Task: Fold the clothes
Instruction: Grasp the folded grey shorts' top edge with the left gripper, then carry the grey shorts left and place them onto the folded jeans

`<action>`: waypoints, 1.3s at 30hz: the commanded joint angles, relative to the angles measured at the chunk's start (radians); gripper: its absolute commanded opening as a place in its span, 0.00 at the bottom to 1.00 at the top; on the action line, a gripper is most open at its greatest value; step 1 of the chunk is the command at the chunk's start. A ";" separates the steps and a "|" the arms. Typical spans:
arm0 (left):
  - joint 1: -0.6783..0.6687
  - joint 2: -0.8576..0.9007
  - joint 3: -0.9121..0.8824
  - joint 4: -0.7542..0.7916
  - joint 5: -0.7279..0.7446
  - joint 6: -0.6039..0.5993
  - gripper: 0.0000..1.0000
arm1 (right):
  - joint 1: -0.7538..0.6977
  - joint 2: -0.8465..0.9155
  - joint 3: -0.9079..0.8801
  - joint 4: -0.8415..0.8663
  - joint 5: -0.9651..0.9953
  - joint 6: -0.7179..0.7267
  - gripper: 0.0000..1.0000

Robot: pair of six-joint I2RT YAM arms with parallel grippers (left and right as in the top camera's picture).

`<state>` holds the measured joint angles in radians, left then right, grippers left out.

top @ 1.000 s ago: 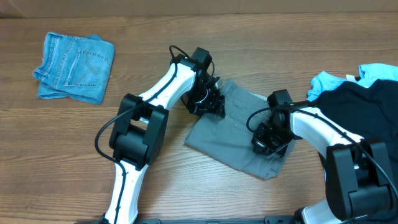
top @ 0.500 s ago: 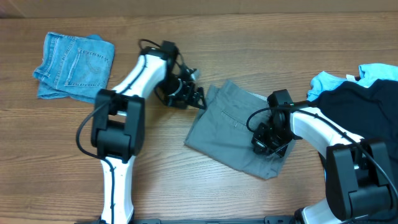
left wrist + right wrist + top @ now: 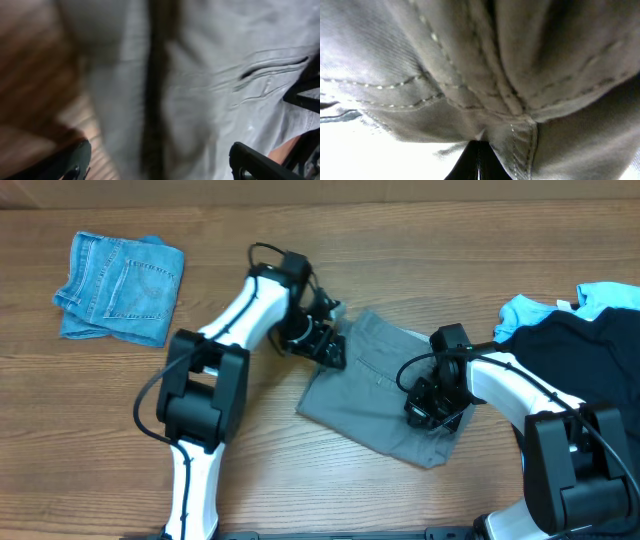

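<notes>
The plain grey cotton shorts (image 3: 370,395) lie folded flat in the middle of the wooden table (image 3: 300,490). They sit askew, with the long axis going from upper left to lower right.

The left gripper (image 3: 330,345) is at their upper-left edge. Its wrist view is blurred, but the jaws are wide apart with the grey cloth (image 3: 200,75) between them.

The right gripper (image 3: 432,408) sits on the right part. There a stitched seam (image 3: 470,60) fills the view, and the jaws, mostly hidden, seem pinched together on it (image 3: 478,162).

Folded light-blue denim shorts (image 3: 120,275) lie far left. A black garment (image 3: 580,350) over a light-blue garment (image 3: 600,295) is cut off at the right.
</notes>
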<state>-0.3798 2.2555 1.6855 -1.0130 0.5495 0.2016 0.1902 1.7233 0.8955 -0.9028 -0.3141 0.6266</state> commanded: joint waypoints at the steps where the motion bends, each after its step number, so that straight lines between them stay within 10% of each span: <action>1: -0.022 0.097 -0.124 0.042 -0.077 -0.060 0.92 | -0.013 0.018 -0.038 -0.006 0.112 -0.006 0.04; 17: -0.082 0.097 -0.129 0.075 0.104 -0.212 0.77 | -0.013 0.018 -0.038 -0.019 0.112 -0.006 0.04; 25: -0.064 0.097 -0.128 0.098 0.087 -0.277 0.06 | -0.013 0.016 -0.035 -0.042 0.112 -0.006 0.04; 39: 0.177 -0.074 0.164 -0.111 0.122 -0.229 0.04 | -0.013 -0.247 0.214 -0.308 0.111 -0.127 0.04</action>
<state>-0.2855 2.2868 1.7519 -1.1210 0.6815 -0.0456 0.1829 1.5654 1.0290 -1.1931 -0.2276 0.5404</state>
